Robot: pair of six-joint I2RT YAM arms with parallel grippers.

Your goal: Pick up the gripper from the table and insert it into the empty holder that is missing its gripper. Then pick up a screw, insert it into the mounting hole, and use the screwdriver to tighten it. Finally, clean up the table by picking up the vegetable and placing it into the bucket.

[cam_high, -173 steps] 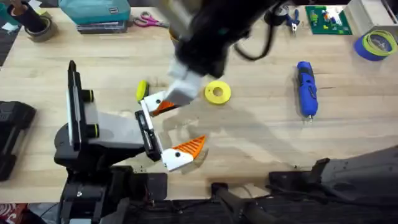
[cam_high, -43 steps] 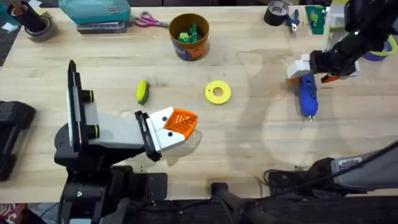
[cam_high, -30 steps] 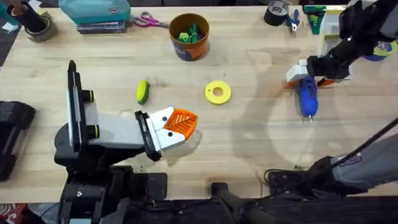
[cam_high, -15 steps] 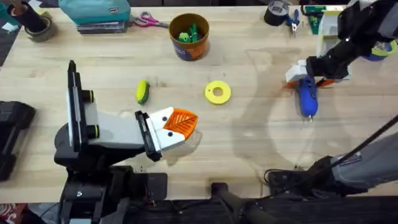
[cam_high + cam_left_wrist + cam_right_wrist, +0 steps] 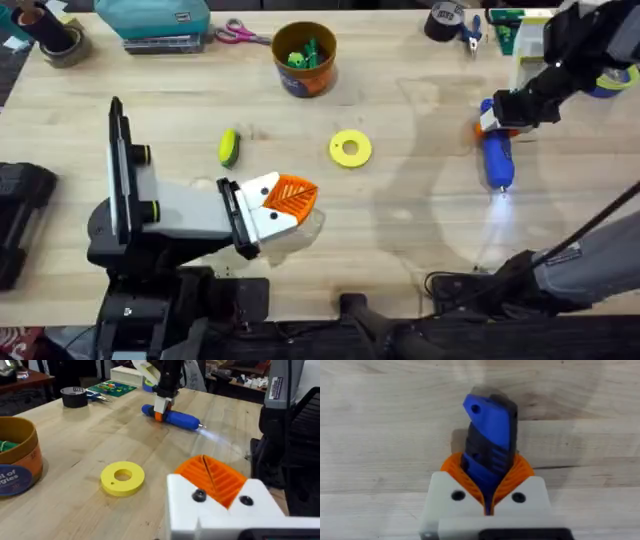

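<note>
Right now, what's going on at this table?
The right claw has closed its orange pads around the blue screwdriver, which lies on the table with its light on. The left claw rests shut near the table's front. A small green and yellow vegetable lies loose on the table, not in the orange bucket behind it.

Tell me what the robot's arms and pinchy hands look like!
Both arms are black and pale grey, with black cables running along them. The left gripper has chunky white finger blocks, each with a small dark screw, and bright orange ribbed pads shaped like wedges. The right gripper matches: white blocks, two dark screws, orange ribbed pads. The upright black mount behind the left gripper carries little yellow-green knobs.
</note>
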